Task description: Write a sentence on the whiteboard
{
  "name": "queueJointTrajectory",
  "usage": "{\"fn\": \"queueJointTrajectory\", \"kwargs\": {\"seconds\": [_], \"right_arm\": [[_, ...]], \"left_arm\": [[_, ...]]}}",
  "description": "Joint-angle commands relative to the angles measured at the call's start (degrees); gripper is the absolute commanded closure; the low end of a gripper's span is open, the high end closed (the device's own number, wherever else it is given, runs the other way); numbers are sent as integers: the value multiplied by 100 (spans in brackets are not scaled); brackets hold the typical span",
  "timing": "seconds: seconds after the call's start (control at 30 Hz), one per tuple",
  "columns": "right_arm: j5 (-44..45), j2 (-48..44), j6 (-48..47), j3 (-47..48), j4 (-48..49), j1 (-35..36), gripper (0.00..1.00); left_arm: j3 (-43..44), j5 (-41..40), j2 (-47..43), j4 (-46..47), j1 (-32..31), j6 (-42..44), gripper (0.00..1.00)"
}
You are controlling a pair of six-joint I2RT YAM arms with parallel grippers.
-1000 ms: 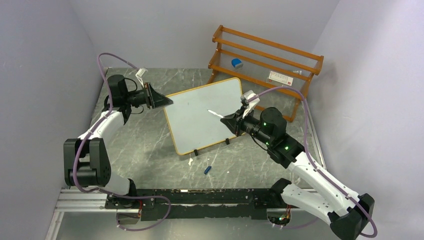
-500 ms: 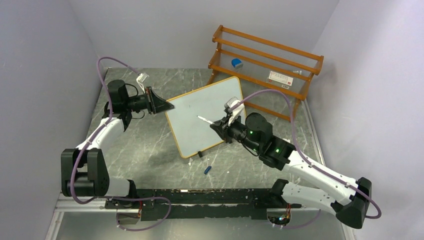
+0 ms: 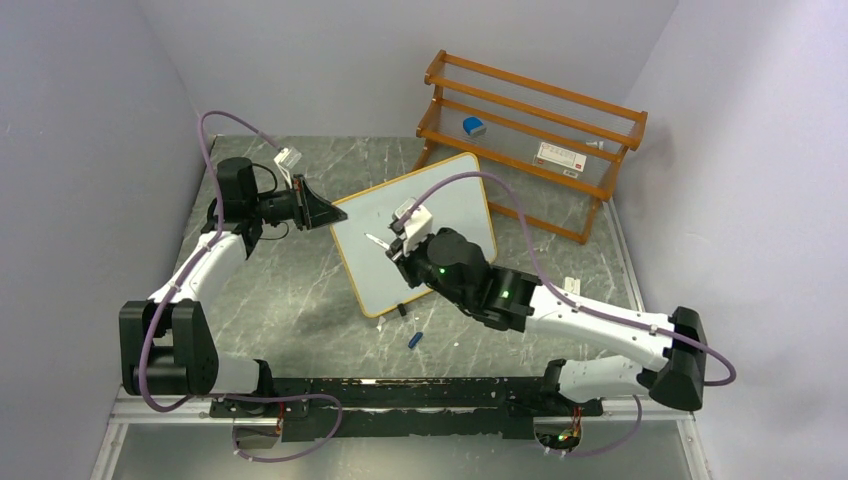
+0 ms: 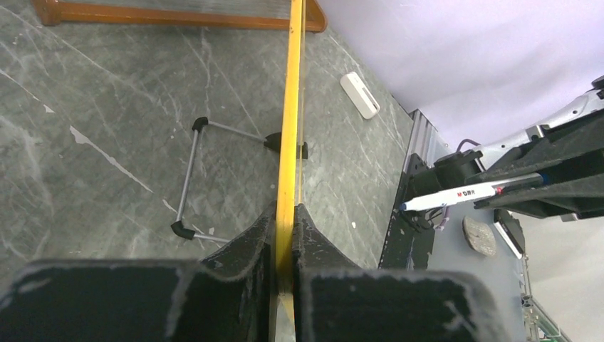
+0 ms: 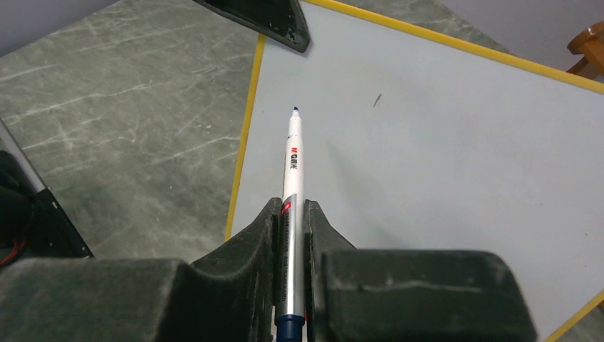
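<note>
While the whiteboard [image 3: 450, 200] stands nearly blank mid-table [image 3: 290, 290], the left gripper [image 3: 325, 211] has pinched shut on its nine o'clock edge and the right gripper [image 3: 397, 247], clamping a marker [image 5: 293, 157], has swung across from three o'clock toward that edge; writing looks ready to begin.

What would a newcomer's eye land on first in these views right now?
The propped whiteboard at mid-table stands out, nearly blank apart from one tiny dark mark. The left claw is shut on its left edge, apparently steadying it. The right claw grips a white marker whose tip points at the board near that same edge; I cannot tell whether it touches.
</note>
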Motion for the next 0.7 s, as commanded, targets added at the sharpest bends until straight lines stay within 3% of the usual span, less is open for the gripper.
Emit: {"fn": "queueJointTrajectory", "kwargs": {"seconds": [0.0,0.4,0.67], "right_arm": [[630,341,-62,534,-307,216,100],[1389,1434,311,1840,-1626,428,100],[1744,1722,334,2053,-1617,592,100]], "left_arm": [[104,-121,-35,-461,-83,300,95],[135,-110,-41,-435,-80,246,95],[117,-107,-88,-370,-79,196,95]]}}
